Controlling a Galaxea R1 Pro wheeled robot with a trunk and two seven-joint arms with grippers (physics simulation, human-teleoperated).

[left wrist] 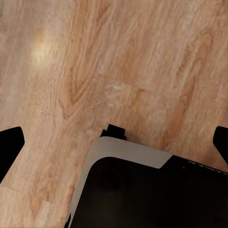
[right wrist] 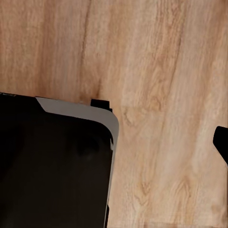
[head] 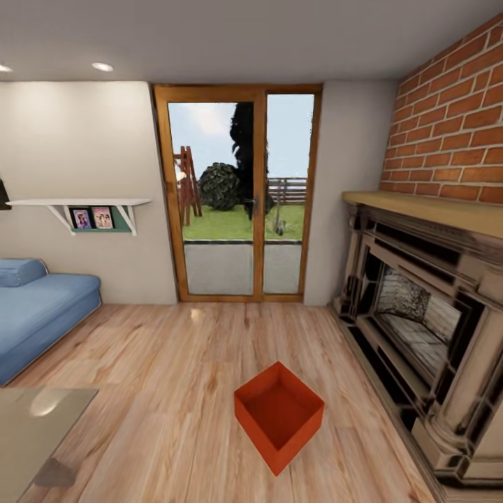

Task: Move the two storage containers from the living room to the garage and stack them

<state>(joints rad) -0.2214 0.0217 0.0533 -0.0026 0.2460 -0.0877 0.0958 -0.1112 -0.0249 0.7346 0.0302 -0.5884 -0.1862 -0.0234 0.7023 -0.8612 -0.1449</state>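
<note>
Room: the living room, with its light wood plank floor [head: 175, 391], a brick fireplace [head: 426, 314] along one side, a glazed door [head: 241, 195] at the far wall and a blue sofa [head: 38, 307] opposite the fireplace.
Container: one orange-red storage container [head: 279, 416] stands upright and empty on the plank floor, out in the open, nearer the fireplace side than the sofa, turned corner-on to the robot.
Second container: I cannot place it from these pictures.
Left claw: its fingertips [left wrist: 10, 142] sit at the far edges of the left wrist view, spread wide over bare planks and the robot's dark base [left wrist: 152, 194] — holding nothing.
Right claw: one fingertip [right wrist: 221, 142] at the frame edge; I cannot tell its state.
Progress: nothing lifted, nothing in the garage yet — the whole carry and the stacking remain, by my reading.
</note>
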